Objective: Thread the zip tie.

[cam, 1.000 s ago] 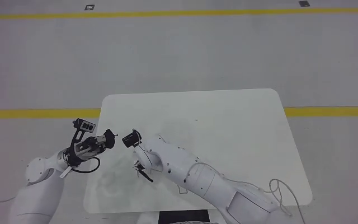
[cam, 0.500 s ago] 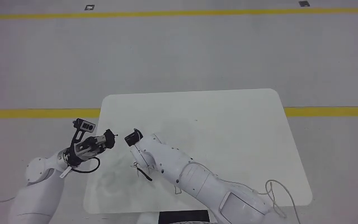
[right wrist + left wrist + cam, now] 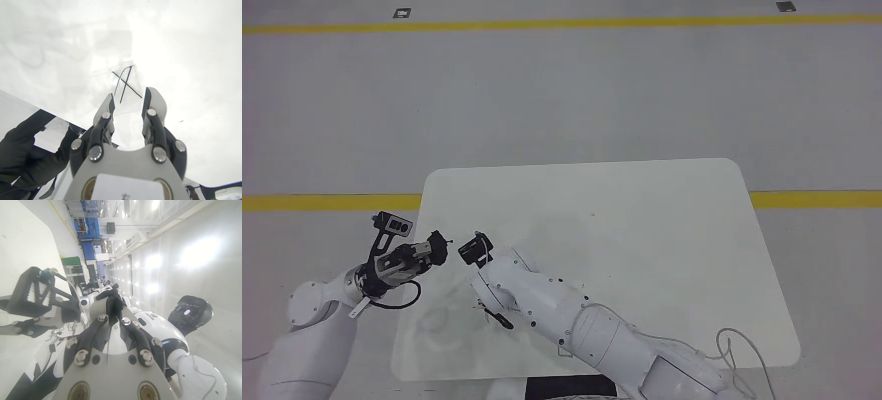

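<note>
**A:** The right gripper [image 3: 130, 94] hangs low over the white bench [image 3: 642, 220], in its near left part. The jaws are about half open and closing, with nothing between them.

**B:** Just ahead of the tips there's what looks like a flat clear plastic sleeve [image 3: 132, 107] lying on the bench. Thin black zip ties [image 3: 126, 83] are crossed in an X within its outline. Whether they're in it or on it, I can't tell.

**A:** One curved piece runs right up to a fingertip [image 3: 112, 102]. It's touching or a hair off, hard to call.

**B:** The left gripper [image 3: 114, 300] sits at the bench's left edge with its jaws pressed together. A thin black strand [image 3: 108, 349] runs from between them back toward the wrist.
</note>
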`<state>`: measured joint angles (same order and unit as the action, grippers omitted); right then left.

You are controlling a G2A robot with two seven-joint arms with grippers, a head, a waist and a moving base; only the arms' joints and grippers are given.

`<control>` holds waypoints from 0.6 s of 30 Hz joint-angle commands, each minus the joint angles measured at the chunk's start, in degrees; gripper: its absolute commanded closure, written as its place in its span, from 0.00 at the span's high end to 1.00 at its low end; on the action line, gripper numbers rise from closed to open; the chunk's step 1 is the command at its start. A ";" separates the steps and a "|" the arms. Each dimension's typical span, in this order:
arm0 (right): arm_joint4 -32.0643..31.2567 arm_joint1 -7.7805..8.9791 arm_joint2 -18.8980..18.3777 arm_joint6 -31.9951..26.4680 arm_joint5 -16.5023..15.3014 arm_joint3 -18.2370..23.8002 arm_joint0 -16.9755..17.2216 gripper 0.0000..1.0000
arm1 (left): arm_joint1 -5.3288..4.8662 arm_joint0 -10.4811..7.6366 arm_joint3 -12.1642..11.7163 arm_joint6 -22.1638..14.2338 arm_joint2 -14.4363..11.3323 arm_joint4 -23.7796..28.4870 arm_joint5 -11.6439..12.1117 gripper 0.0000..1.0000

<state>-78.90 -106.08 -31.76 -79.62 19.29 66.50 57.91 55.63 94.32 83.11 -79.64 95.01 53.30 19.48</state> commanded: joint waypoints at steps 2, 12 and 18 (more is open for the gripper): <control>0.93 0.09 1.09 -0.02 -0.30 -0.19 -0.08 0.29 | 0.00 0.00 0.00 0.00 0.00 0.00 0.00 0.00; 2.44 -0.02 1.37 1.78 0.19 -2.67 -0.59 0.22 | 0.00 0.00 0.00 0.00 0.00 0.00 0.00 0.00; 4.74 -0.25 2.36 4.33 0.19 -5.80 -1.34 0.17 | 0.00 0.00 0.00 0.00 0.00 0.00 0.00 0.00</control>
<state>-74.70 -106.29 -29.59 -75.81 19.49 61.34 56.74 55.63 94.32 83.11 -79.64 95.01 53.30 19.48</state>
